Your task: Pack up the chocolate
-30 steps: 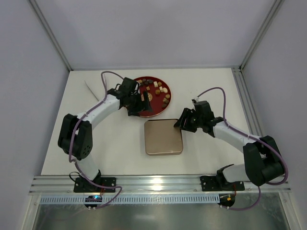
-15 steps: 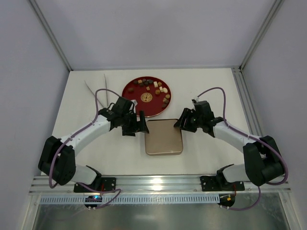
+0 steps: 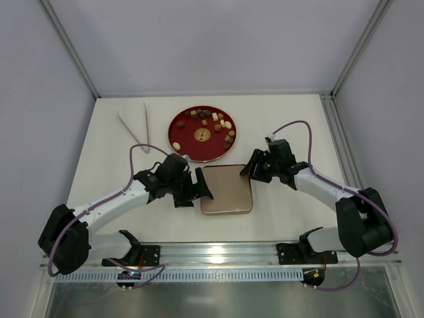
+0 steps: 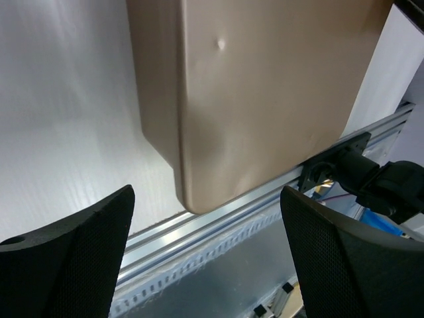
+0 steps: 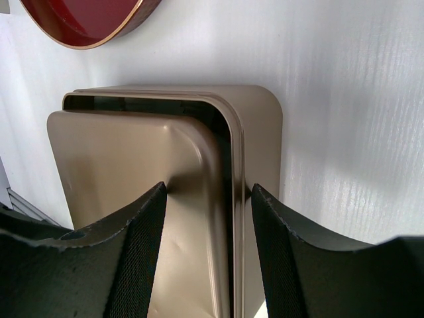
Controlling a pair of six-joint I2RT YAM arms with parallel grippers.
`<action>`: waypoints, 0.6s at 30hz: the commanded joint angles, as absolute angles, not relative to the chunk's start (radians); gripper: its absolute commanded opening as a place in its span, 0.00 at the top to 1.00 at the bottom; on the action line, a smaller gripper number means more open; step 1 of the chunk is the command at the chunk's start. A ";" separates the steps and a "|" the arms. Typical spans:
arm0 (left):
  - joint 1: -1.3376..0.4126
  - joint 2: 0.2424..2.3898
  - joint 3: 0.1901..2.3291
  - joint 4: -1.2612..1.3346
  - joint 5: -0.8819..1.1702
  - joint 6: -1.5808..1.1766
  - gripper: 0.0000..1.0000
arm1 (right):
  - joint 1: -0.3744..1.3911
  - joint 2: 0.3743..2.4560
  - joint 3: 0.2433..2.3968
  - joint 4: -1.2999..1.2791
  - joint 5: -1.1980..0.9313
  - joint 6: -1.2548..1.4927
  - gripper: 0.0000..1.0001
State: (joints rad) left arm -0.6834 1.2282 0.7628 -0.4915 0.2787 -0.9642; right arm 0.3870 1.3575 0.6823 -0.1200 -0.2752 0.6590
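Note:
The chocolate (image 3: 215,122), several small brown, tan and cream pieces, lies on a round red plate (image 3: 185,147) at the back. A closed flat gold box (image 3: 226,192) sits in front of the plate. My left gripper (image 3: 205,188) is open and empty at the box's left edge. In the left wrist view (image 4: 209,265) its jaws stand wide apart, with a corner of the box (image 4: 252,93) ahead. My right gripper (image 3: 249,169) is at the box's far right corner. In the right wrist view (image 5: 209,252) its jaws stand part open on either side of the box's edge (image 5: 228,165).
A flat gold-patterned disc (image 3: 202,135) lies in the plate's middle. White tweezers (image 3: 132,122) lie at the back left. The plate's rim (image 5: 86,26) shows in the right wrist view. A metal rail (image 3: 218,255) runs along the near table edge.
My left arm has swung from the red plate toward me, down to the left edge of the gold box. The right arm and the box have not moved.

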 commanded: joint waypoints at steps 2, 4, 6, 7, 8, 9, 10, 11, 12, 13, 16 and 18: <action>-0.759 1.203 0.733 -0.361 0.238 -1.123 0.11 | 0.393 1.364 0.690 -0.075 -0.268 0.666 0.44; -0.781 1.197 0.721 -0.354 0.223 -1.153 0.11 | 0.394 1.365 0.692 -0.078 -0.270 0.664 0.44; -0.787 1.190 0.713 -0.353 0.212 -1.166 0.11 | 0.394 1.365 0.693 -0.078 -0.270 0.666 0.44; -0.788 1.181 0.707 -0.353 0.210 -1.172 0.11 | 0.394 1.364 0.693 -0.080 -0.268 0.666 0.44; -0.790 1.177 0.701 -0.353 0.212 -1.183 0.11 | 0.394 1.362 0.692 -0.078 -0.267 0.663 0.44; -0.792 1.174 0.700 -0.351 0.213 -1.186 0.10 | 0.394 1.364 0.692 -0.078 -0.268 0.664 0.44; -0.795 1.172 0.699 -0.351 0.215 -1.189 0.10 | 0.394 1.364 0.692 -0.078 -0.268 0.664 0.44; -0.796 1.172 0.701 -0.350 0.216 -1.195 0.10 | 0.394 1.365 0.692 -0.077 -0.267 0.666 0.44; -0.799 1.172 0.703 -0.348 0.218 -1.196 0.10 | 0.394 1.365 0.692 -0.077 -0.267 0.667 0.44; -0.802 1.172 0.704 -0.345 0.219 -1.200 0.10 | 0.394 1.367 0.692 -0.077 -0.267 0.666 0.44; -0.816 1.178 0.707 -0.345 0.229 -1.212 0.10 | 0.393 1.365 0.690 -0.074 -0.270 0.669 0.44; -0.818 1.178 0.704 -0.344 0.227 -1.221 0.10 | 0.394 1.364 0.690 -0.075 -0.268 0.667 0.44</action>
